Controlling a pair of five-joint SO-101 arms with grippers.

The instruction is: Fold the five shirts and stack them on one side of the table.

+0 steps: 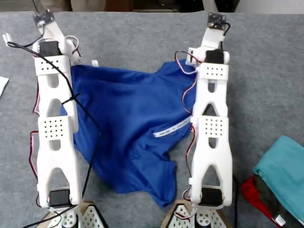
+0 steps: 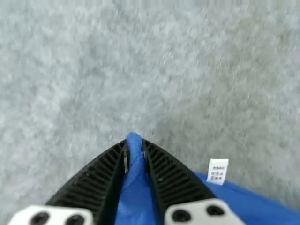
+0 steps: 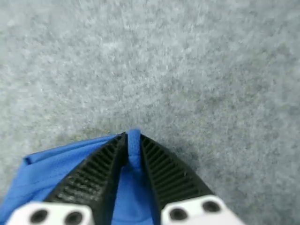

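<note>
A blue shirt (image 1: 128, 123) lies rumpled on the grey table between the two white arms, its far edge stretched between them. My left gripper (image 2: 134, 143) is shut on a fold of the blue shirt (image 2: 136, 187) at its far left corner, beside a small white tag (image 2: 217, 169). My right gripper (image 3: 132, 139) is shut on the blue shirt (image 3: 56, 168) at its far right corner. In the high view the left arm (image 1: 54, 95) and the right arm (image 1: 211, 109) reach to the far side of the table.
A teal shirt (image 1: 284, 168) lies over red and dark cloth (image 1: 254, 192) at the near right edge. A white sheet corner (image 1: 2, 85) shows at the left edge. Grey table (image 1: 142, 33) stretches beyond the arms.
</note>
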